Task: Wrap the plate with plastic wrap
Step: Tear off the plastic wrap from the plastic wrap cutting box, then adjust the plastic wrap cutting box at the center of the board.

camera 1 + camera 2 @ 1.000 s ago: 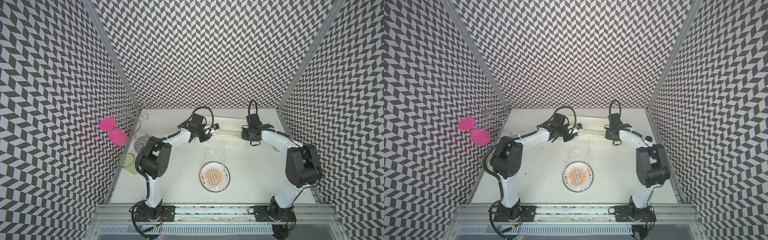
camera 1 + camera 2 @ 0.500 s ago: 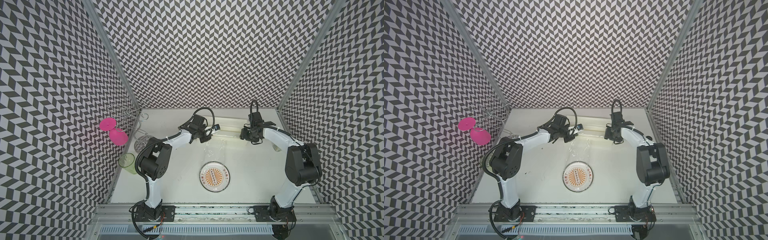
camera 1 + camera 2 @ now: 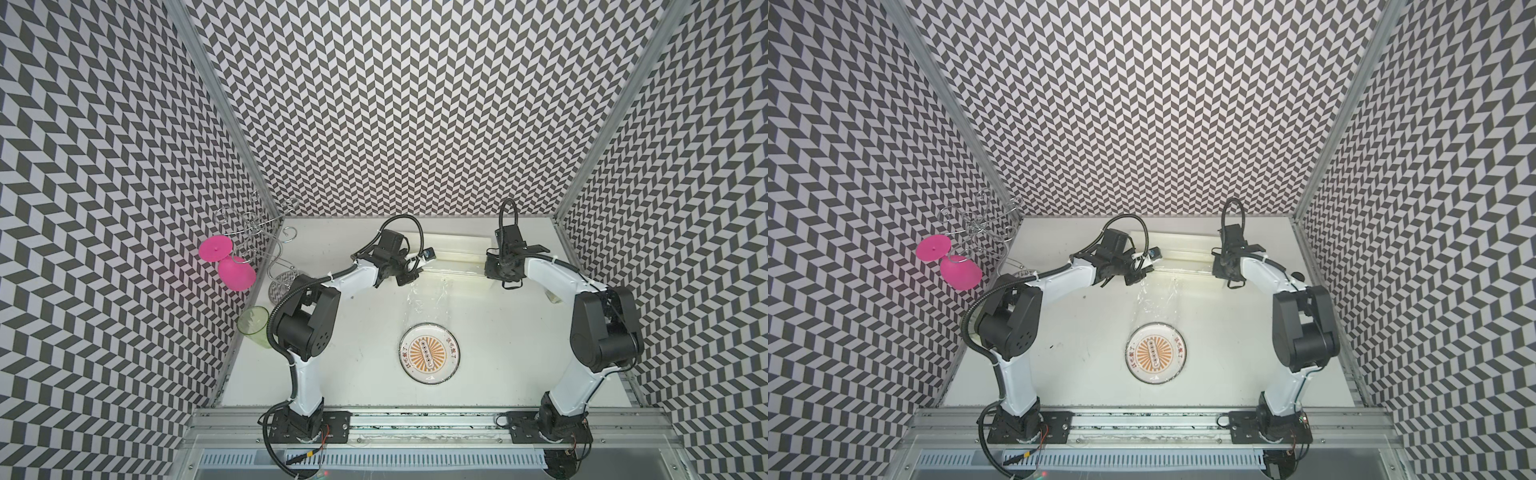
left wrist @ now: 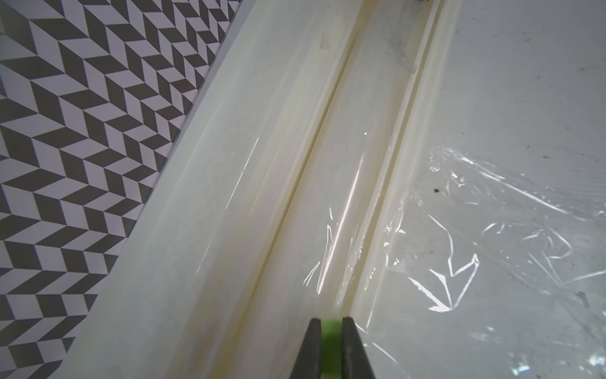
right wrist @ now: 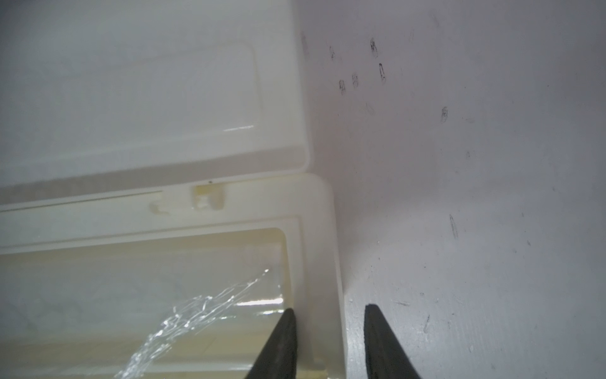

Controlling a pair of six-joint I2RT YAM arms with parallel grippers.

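Clamping green tab (image 4: 329, 344) with left pincer (image 4: 330, 323), straddling dispenser box (image 5: 314, 229) end with right pincer (image 5: 330, 308) narrowly parted, with plastic wrap (image 3: 428, 295) lying on bench (image 3: 353, 374) between box and plate (image 3: 429, 353).

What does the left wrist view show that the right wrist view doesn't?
Left wrist only: the left gripper shut on the green tab, the chevron wall, and the plastic wrap spread as a sheet on the table.
Right wrist only: the dispenser box end corner and the right gripper open astride the end wall.
Both: the box, its open lid, some wrap, the white table.
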